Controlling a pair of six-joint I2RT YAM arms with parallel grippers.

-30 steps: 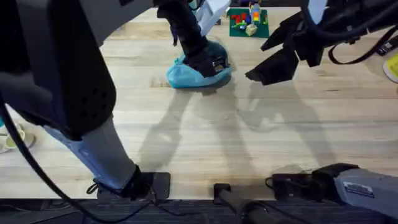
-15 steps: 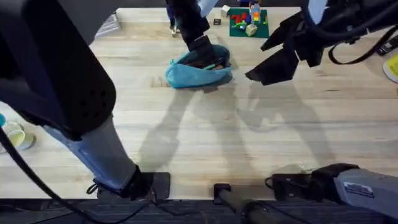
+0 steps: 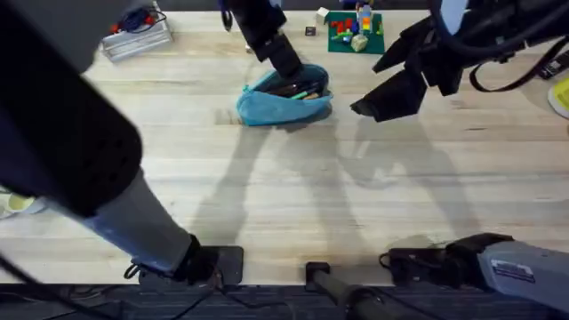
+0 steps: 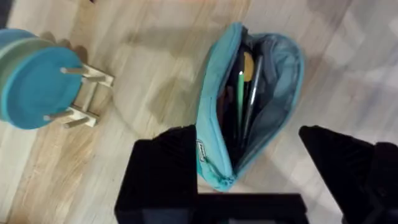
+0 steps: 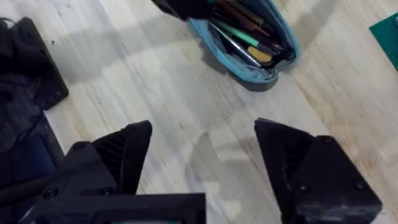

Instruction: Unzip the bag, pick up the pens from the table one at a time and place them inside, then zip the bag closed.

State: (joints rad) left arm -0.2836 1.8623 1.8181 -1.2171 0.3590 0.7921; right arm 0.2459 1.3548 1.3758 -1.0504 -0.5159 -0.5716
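Bag (image 3: 283,103) lies unzipped, long axis across the table (image 3: 293,196)

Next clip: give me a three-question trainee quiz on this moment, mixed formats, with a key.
1. True or false: the bag is zipped shut.
2. The left end effector hovers over: A) the bag, B) the teal disc, C) bare table.
3. Fill in: the right end effector's fingers are ____.

Key: 1 false, it gapes with pens inside. 2 A. 3 open.
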